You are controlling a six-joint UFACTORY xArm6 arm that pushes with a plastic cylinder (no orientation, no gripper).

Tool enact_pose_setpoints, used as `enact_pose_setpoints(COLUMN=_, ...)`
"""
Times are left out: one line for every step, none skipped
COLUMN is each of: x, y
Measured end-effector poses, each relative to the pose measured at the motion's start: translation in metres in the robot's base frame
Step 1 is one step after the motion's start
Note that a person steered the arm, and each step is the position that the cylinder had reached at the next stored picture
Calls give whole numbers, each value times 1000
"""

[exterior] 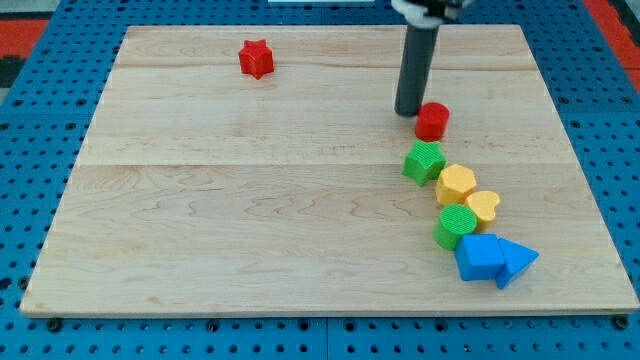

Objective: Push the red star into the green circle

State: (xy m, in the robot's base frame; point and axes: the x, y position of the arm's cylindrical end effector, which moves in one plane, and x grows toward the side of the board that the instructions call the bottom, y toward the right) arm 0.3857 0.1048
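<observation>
The red star (pixel 256 58) lies near the view's top left of the wooden board (pixel 250 220). The green circle (pixel 456 227), a short green cylinder, sits at the view's lower right in a chain of blocks. My tip (pixel 408 112) is on the board at the view's upper right, just left of a red cylinder (pixel 432 121) and close to touching it. The tip is far to the right of the red star and above the green circle.
A green star-like block (pixel 424 162), a yellow hexagon (pixel 456 184), a yellow heart (pixel 483 207), a blue block (pixel 480 256) and a blue triangle (pixel 516 261) run down the right side around the green circle. Blue pegboard surrounds the board.
</observation>
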Motion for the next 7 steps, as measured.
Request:
enact_pose_setpoints(x=24, y=19)
enact_pose_setpoints(x=-35, y=18)
enact_pose_setpoints(x=-87, y=2)
enact_pose_setpoints(x=-161, y=-52)
enact_pose_setpoints(x=-192, y=-159)
enact_pose_setpoints(x=-168, y=-184)
enact_pose_setpoints(x=-148, y=-191)
